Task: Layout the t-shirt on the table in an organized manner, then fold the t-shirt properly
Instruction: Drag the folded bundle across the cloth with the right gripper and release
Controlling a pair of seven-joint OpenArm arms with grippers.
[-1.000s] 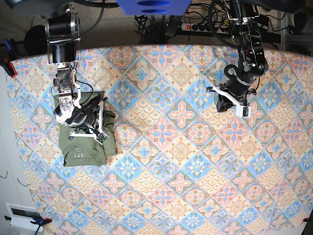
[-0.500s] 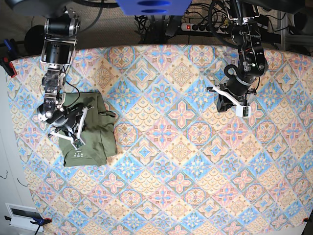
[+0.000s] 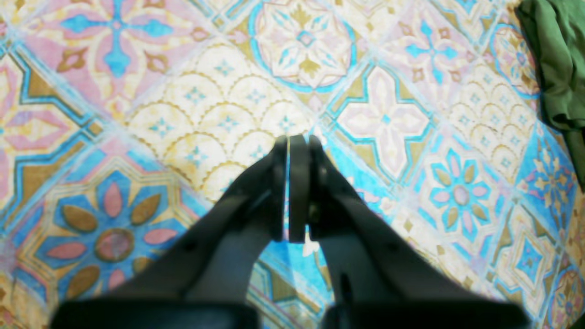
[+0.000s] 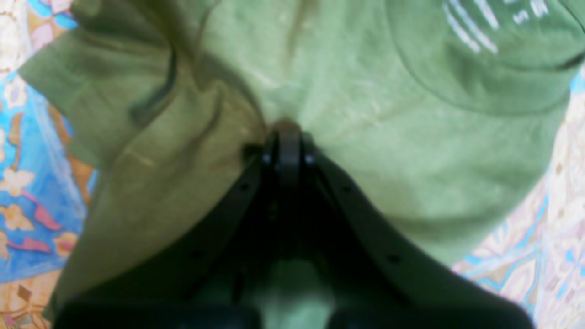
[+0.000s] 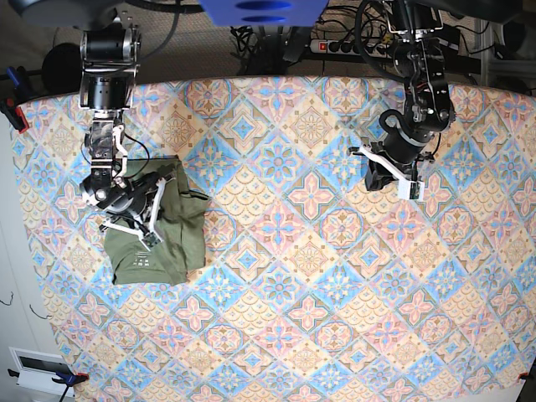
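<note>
Shirt (image 5: 159, 230) folded into a compact olive block at about 9 o'clock on the surface (image 5: 318, 276), well apart from the middle. Pale printed label (image 5: 139, 265) visible near the block's 6 o'clock edge; 1 loose fold of cloth sticking out toward 3 o'clock.

Right pincer (image 5: 126, 226) down on the shirt, near its middle. In the right wrist view, right pincer (image 4: 284, 132) pressed together, tips against the cloth where a darker fold meets the lighter panel (cannot tell whether any cloth is caught between them). Label print (image 4: 480, 23) at 1 o'clock in that view, beside the curved neckline. Shirt (image 4: 365, 114) filling most of that view, with patterned surface (image 4: 27, 192) showing at 9 o'clock and at 4 o'clock.

Left pincer (image 5: 389, 180) at about 2 o'clock on the surface, well apart from the shirt. In the left wrist view, left pincer (image 3: 292, 146) pressed together with nothing between its fingers (image 3: 279, 183), above bare patterned surface (image 3: 205, 105). A strip of shirt (image 3: 560, 68) at that view's 2 o'clock edge.
</note>
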